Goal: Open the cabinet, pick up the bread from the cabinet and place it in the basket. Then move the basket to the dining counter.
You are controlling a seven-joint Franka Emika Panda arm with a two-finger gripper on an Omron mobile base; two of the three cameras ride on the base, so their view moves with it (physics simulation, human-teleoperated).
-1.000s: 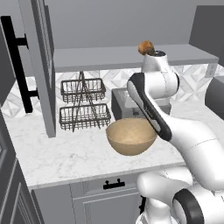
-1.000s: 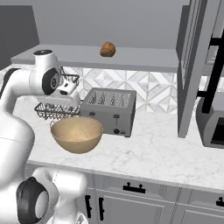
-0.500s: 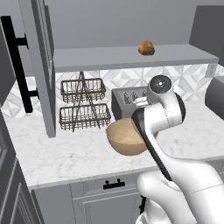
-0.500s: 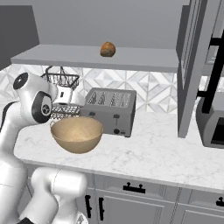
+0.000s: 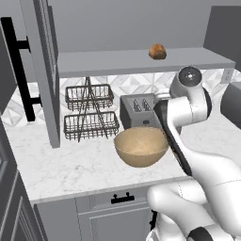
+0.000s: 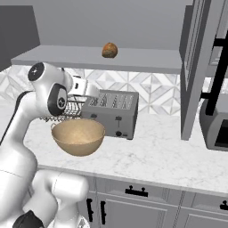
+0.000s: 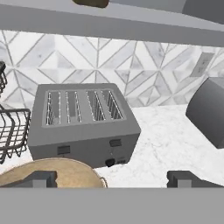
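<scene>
The cabinet stands open, its door (image 5: 44,70) swung to the left and its grey shelf (image 5: 141,62) bare to view. On that shelf lies the small golden-brown bread (image 5: 157,51) (image 6: 109,50), its lower edge just at the top of the hand view (image 7: 91,2). Below it the tan basket (image 5: 141,147) (image 6: 78,136) (image 7: 65,173) rests on the marble worktop in front of the toaster. My gripper (image 7: 113,179) hovers over the basket's far rim, facing the toaster, about level with the shelf. It is open and holds nothing. The dining counter is out of view.
A grey toaster (image 7: 83,124) (image 5: 139,110) stands behind the basket, with a black wire two-tier rack (image 5: 89,113) to its left. A dark appliance (image 6: 216,127) sits at the right. The second open cabinet door (image 6: 193,67) hangs over the worktop's right side.
The arm's upper links have swung and folded differently, and the hand has shifted slightly near the toaster. The jaws stay wide apart. Bread and basket have not moved.
</scene>
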